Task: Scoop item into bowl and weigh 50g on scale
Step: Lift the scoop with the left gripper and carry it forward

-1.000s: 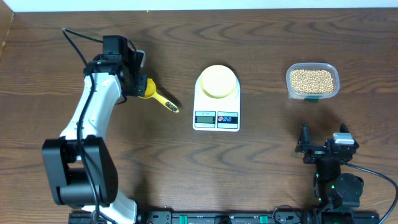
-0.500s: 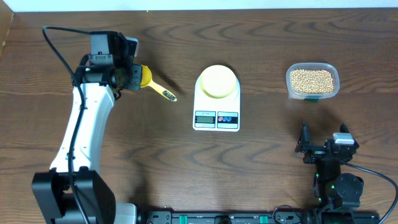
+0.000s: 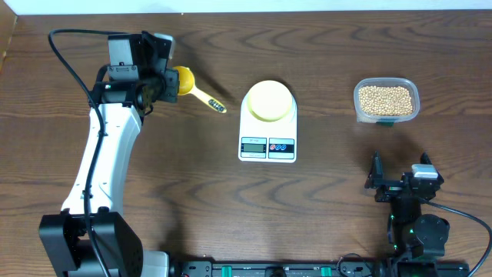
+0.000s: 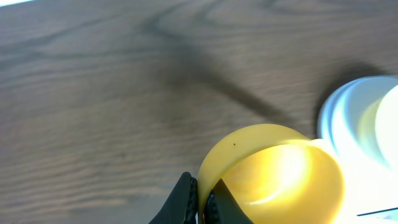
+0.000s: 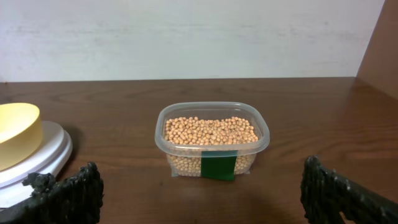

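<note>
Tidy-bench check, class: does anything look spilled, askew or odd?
Nothing spilled: beans are in the tub, bowl sits on the scale. One oddity: the left gripper pinches the scoop by its cup rim, not its handle.

The display (image 3: 254, 145) on the scale (image 3: 267, 135) is too small to read; the left wrist view's bottom edge cuts the scoop (image 4: 273, 177); the right wrist view's left edge cuts the bowl (image 5: 15, 134).
</note>
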Robot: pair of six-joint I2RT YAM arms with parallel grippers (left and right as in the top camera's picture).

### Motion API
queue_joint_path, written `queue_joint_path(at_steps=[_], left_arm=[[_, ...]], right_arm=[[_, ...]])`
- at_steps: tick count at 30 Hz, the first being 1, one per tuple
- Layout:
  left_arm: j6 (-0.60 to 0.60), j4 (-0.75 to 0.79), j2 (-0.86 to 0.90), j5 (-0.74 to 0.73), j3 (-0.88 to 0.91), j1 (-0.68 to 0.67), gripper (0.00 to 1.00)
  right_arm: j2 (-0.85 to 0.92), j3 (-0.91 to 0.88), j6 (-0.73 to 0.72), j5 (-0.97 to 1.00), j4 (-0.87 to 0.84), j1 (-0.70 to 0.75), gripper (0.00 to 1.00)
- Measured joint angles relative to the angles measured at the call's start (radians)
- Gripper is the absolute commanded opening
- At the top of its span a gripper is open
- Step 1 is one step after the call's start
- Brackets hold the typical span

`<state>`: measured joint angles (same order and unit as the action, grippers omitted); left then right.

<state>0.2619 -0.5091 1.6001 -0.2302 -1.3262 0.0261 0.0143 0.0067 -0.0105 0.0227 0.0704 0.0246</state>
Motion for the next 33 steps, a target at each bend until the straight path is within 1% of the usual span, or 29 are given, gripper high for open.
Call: queue_joint_path(at_steps=[8,13,23,29,33], left_arm=[[-0.056,0.106,0.0,-0.148,0.0,0.0,0.08],[-0.114,0.136,0.0,-0.214,0.0,0.0,0.08],[-0.196,0.143,0.0,-0.24,0.0,-0.011,0.08],[-0.225,0.153,0.0,-0.24,0.0,-0.046,0.08],[-0.278,0.176,0.0,-0.24,0.0,-0.071,0.08]], right_arm=[[0.0,0.0,0.0,0.0,0.0,0.0,0.99],[0.0,0.0,0.0,0.0,0.0,0.0,0.99],[0.0,0.0,0.0,0.0,-0.001,0.0,0.99],[0.0,0.0,0.0,0.0,-0.001,0.0,0.99],[0.0,0.0,0.0,0.0,-0.001,0.0,0.99]])
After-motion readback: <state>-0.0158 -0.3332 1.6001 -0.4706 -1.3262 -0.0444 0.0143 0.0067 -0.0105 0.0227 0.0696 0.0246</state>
